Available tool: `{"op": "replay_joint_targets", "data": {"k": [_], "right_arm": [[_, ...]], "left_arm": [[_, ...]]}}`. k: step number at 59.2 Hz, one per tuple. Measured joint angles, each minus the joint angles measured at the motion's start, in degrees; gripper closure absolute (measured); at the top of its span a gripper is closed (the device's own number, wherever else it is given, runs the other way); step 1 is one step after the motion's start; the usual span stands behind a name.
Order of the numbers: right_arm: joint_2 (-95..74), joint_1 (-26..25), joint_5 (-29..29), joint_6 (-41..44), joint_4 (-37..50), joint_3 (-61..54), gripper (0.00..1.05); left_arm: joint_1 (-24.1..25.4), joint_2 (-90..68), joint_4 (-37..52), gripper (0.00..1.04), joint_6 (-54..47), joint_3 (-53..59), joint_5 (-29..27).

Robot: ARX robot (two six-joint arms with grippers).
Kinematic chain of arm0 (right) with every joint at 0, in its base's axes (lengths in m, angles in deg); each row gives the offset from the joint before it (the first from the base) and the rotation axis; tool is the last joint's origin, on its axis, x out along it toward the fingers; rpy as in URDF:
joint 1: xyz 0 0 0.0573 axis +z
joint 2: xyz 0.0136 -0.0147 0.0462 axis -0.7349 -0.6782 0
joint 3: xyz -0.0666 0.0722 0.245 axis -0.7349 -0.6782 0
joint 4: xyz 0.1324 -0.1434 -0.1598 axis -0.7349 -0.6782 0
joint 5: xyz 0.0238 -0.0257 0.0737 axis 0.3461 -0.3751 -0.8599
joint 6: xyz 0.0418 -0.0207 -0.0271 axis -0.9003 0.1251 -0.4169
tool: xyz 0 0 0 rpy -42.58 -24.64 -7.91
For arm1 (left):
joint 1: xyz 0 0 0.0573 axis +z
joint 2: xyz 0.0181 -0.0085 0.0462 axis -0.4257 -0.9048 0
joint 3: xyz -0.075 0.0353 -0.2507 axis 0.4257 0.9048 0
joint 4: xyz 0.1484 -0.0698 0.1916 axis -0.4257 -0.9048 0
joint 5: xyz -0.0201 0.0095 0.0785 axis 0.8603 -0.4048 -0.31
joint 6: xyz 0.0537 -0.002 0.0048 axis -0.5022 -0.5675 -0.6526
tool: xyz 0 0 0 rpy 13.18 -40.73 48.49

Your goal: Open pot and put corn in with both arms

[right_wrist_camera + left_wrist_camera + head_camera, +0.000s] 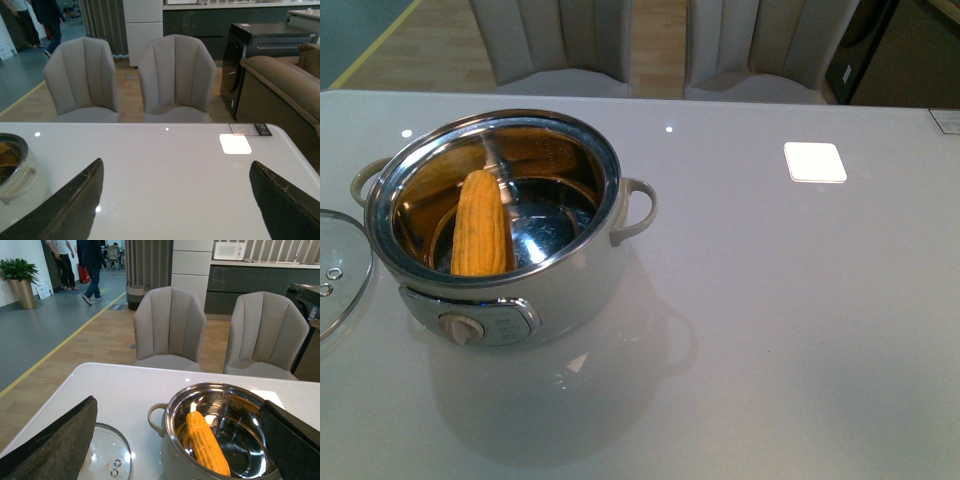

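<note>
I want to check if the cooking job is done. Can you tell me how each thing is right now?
pot: open, upright on the table, lid off.
corn: inside the pot, leaning on the steel wall.
glass lid: lying flat on the table beside the pot.
left pincer: open, holding nothing.
right pincer: open, holding nothing.
two chairs: standing behind the table, nobody sitting.

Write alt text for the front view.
An open pot sits on the left of a white table with a corn cob leaning inside its steel bowl. Its glass lid lies on the table at the left edge; no arms are in view.
</note>
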Motion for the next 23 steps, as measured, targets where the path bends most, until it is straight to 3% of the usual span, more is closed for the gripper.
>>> {"op": "replay_joint_targets", "data": {"k": [3,23], "right_arm": [[0.0,0.0,0.0,0.0,0.0,0.0,0.07],[0.0,0.0,0.0,0.0,0.0,0.0,0.09]], "left_arm": [[0.0,0.0,0.0,0.07,0.0,0.0,0.0],[0.0,0.0,0.0,0.07,0.0,0.0,0.0]]}}
